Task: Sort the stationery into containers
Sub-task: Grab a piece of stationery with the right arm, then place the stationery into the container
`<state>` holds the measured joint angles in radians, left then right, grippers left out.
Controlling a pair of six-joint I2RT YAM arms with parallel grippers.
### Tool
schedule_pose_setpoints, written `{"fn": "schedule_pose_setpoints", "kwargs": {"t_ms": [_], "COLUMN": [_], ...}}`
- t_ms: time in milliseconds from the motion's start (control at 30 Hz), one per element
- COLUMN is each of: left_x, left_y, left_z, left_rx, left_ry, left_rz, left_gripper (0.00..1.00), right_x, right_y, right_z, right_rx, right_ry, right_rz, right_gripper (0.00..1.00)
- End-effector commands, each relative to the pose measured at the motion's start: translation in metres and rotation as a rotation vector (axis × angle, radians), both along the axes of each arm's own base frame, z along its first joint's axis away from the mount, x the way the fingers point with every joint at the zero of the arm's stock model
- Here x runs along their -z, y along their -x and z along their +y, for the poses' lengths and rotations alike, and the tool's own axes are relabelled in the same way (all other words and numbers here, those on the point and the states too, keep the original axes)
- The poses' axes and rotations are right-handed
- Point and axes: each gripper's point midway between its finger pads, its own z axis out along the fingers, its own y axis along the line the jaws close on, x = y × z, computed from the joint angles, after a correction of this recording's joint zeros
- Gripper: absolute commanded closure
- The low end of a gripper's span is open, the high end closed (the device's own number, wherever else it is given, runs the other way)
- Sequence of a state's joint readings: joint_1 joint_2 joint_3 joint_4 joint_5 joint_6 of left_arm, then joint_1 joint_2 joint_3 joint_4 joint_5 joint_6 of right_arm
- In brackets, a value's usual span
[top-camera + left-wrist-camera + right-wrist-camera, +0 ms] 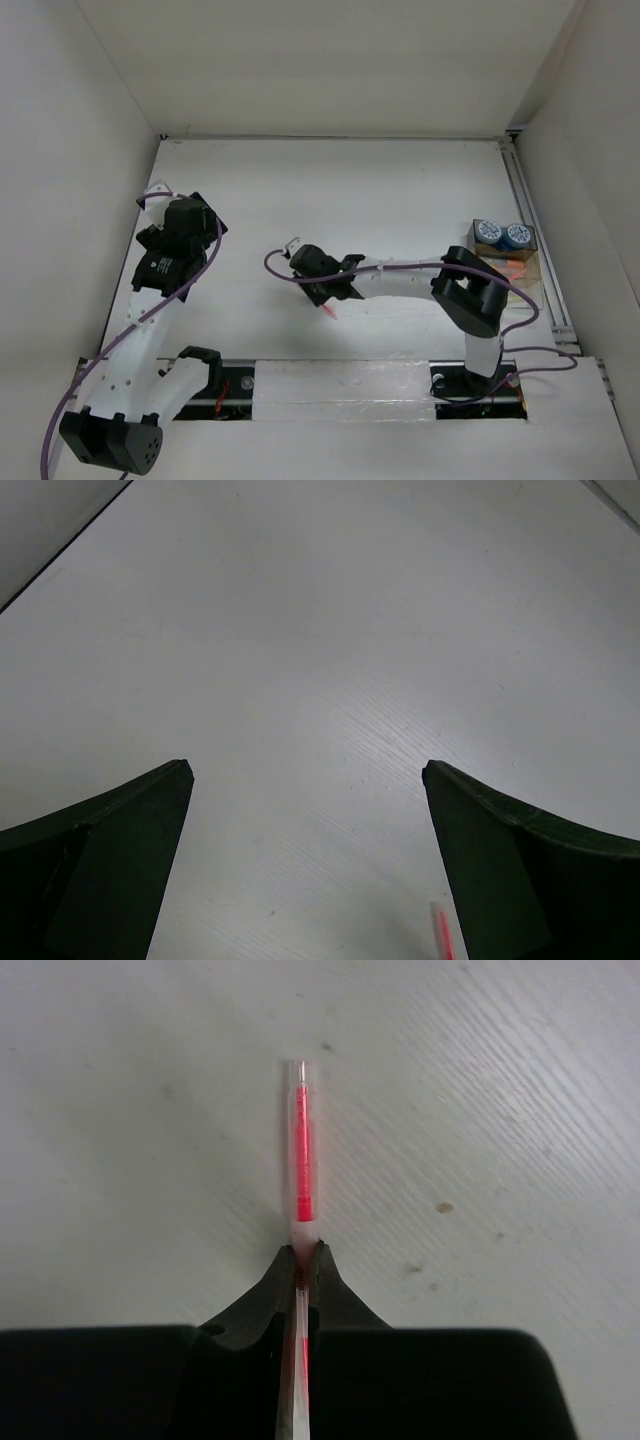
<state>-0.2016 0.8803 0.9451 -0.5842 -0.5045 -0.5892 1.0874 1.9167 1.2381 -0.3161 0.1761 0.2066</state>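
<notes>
Sitting in tray: two rolls, orange marker.

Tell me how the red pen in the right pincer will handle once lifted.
The red pen looks thin and straight, so probably stiff and very light. The right pincer is shut on it with a long stretch sticking out, so it may pivot or slip. Its round, glossy barrel would likely roll if dropped on the table.
</notes>
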Motion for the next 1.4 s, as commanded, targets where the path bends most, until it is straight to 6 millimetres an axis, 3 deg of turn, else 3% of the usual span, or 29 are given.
{"fn": "schedule_pose_setpoints", "kwargs": {"t_ms": [0,67,100,133,167,233,267,300,333,367,400,433,467,567,667,867,1000,1367], "left_x": [-0.023,-0.023,-0.023,-0.023,-0.023,-0.023,-0.023,-0.023,-0.023,-0.023,-0.022,-0.022,-0.024,-0.019,-0.021,-0.020,-0.021,-0.015], "left_y": [-0.002,-0.002,-0.002,-0.002,-0.002,-0.002,-0.002,-0.002,-0.002,-0.002,-0.002,-0.002,-0.003,-0.003,-0.005,-0.005,-0.006,-0.011], "left_z": [-0.001,-0.001,-0.001,-0.001,-0.003,-0.003,-0.003,-0.003,-0.003,-0.003,-0.004,-0.004,-0.005,-0.008,-0.010,-0.013,-0.014,-0.020], "left_rx": [0.003,0.003,0.003,0.003,0.011,0.011,0.011,0.011,0.015,0.015,0.023,0.023,0.023,0.038,0.052,0.072,0.084,0.111], "left_ry": [0.015,0.015,0.015,0.015,0.021,0.021,0.021,0.021,0.014,0.013,0.019,0.019,0.020,0.029,0.031,0.034,0.033,0.038], "left_rz": [-0.070,-0.071,-0.071,-0.071,-0.069,-0.069,-0.069,-0.069,-0.066,-0.066,-0.065,-0.065,-0.074,-0.063,-0.067,-0.062,-0.067,-0.043], "left_gripper": [0.00,0.00,0.00,0.00,0.00,0.00,0.00,0.00,0.00,0.00,0.00,0.00,0.00,0.00,0.00,0.00,0.00,0.00], "right_x": [-0.022,-0.049,-0.053,-0.084,-0.095,-0.106,-0.125,-0.131,-0.127,-0.143,-0.147,-0.140,-0.152,-0.157,-0.158,-0.173,-0.162,-0.144], "right_y": [-0.029,-0.046,-0.062,-0.071,-0.078,-0.101,-0.107,-0.122,-0.122,-0.123,-0.124,-0.126,-0.123,-0.124,-0.119,-0.100,-0.074,-0.036], "right_z": [-0.038,-0.043,-0.067,-0.078,-0.089,-0.134,-0.152,-0.187,-0.210,-0.231,-0.249,-0.284,-0.301,-0.358,-0.400,-0.455,-0.490,-0.533], "right_rx": [0.207,0.265,0.348,0.397,0.440,0.569,0.637,0.743,0.804,0.860,0.924,1.018,1.061,1.191,1.267,1.449,1.632,1.822], "right_ry": [-0.050,-0.182,-0.211,-0.299,-0.334,-0.351,-0.400,-0.407,-0.406,-0.454,-0.488,-0.489,-0.523,-0.510,-0.442,-0.382,-0.303,-0.185], "right_rz": [-0.032,-0.043,-0.049,-0.086,-0.102,-0.151,-0.176,-0.204,-0.207,-0.244,-0.248,-0.262,-0.300,-0.376,-0.385,-0.468,-0.495,-0.546], "right_gripper": [1.00,1.00,1.00,1.00,1.00,1.00,1.00,1.00,1.00,1.00,1.00,1.00,1.00,1.00,1.00,1.00,1.00,1.00]}}
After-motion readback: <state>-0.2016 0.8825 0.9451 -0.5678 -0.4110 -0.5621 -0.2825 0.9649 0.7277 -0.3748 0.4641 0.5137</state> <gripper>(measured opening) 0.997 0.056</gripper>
